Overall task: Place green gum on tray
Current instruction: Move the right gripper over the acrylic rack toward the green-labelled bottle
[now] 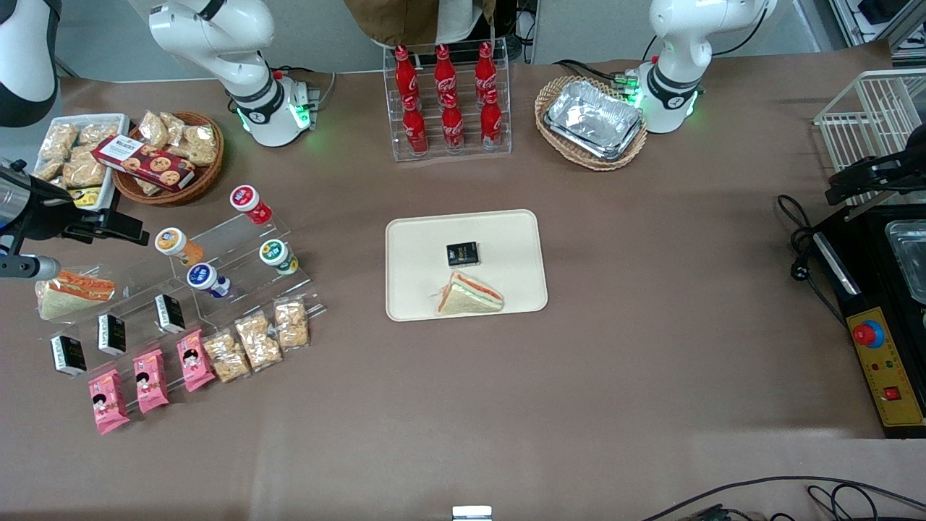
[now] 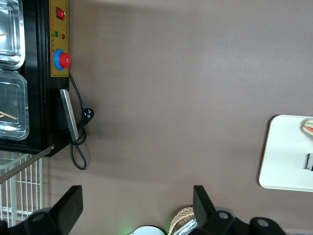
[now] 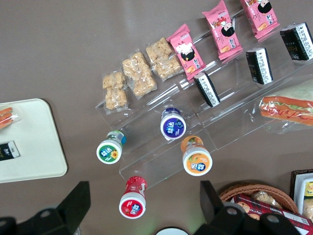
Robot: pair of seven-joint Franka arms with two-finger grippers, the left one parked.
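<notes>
The green gum stands on the clear stepped display stand, a green bottle with a white lid bearing a green ring; it also shows in the right wrist view. The cream-beige tray lies mid-table and holds a small black box and a wrapped sandwich. A corner of the tray shows in the right wrist view and an edge in the left wrist view. My right gripper hovers high at the working arm's end of the table, well apart from the gum. In the right wrist view the gripper is open and empty.
On the stand with the gum are a blue-lidded bottle, an orange-lidded one and a red one. Cookie packs, pink snack packs and black boxes lie nearer the front camera. Cola bottles, a foil-tray basket and a black machine stand around.
</notes>
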